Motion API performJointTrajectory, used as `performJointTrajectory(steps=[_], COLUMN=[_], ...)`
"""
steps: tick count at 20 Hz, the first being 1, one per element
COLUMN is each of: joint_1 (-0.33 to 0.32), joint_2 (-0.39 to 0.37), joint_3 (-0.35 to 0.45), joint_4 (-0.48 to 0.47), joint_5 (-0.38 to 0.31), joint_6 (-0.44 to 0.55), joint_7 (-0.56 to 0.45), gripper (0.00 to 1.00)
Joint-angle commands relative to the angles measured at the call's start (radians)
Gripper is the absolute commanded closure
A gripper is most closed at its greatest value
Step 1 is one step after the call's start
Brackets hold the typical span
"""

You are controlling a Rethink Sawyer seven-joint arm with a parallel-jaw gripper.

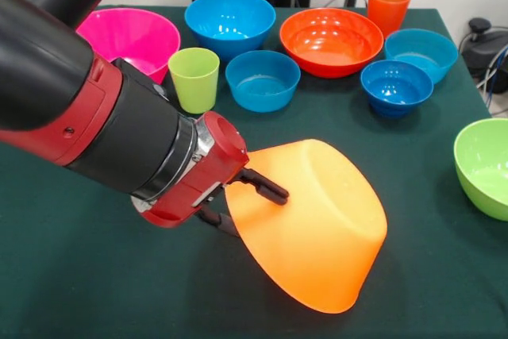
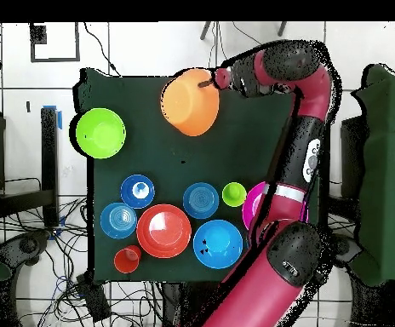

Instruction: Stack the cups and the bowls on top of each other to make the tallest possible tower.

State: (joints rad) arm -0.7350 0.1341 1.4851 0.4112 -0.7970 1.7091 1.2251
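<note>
Large light-orange bowl (image 1: 317,224): lower centre of the front view, tipped on its side on the counter (image 1: 79,275) (green cloth), rim pinched by the end effector (image 1: 242,204) at its left.

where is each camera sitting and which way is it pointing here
Front view: across the table, facing the robot; the arm enters from upper left, gripper clamped on the tilted light-orange bowl.
Overhead view: above the table, looking straight down, base at bottom; most of the arm shows.
Both share that bowl, the gripper, the lime-green cup and the other bowls.
</note>
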Motion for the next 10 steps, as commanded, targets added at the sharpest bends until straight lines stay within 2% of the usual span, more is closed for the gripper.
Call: performJointTrajectory(steps=[1,3,4,10], joint_1=[-0.007,-0.008,-0.006,-0.011], joint_2=[-0.016,-0.016,-0.014,-0.005], joint_3=[-0.156,-0.16,-0.167,-0.18], joint_4=[0.026,0.029,0.024,0.041], joint_5=[-0.061,-0.055,-0.05,-0.001], joint_6=[-0.116,-0.123,-0.105,-0.104], joint_7=[-0.268,-0.277,-0.268,-0.209], gripper=[0.0,0.0,1.0,1.0])
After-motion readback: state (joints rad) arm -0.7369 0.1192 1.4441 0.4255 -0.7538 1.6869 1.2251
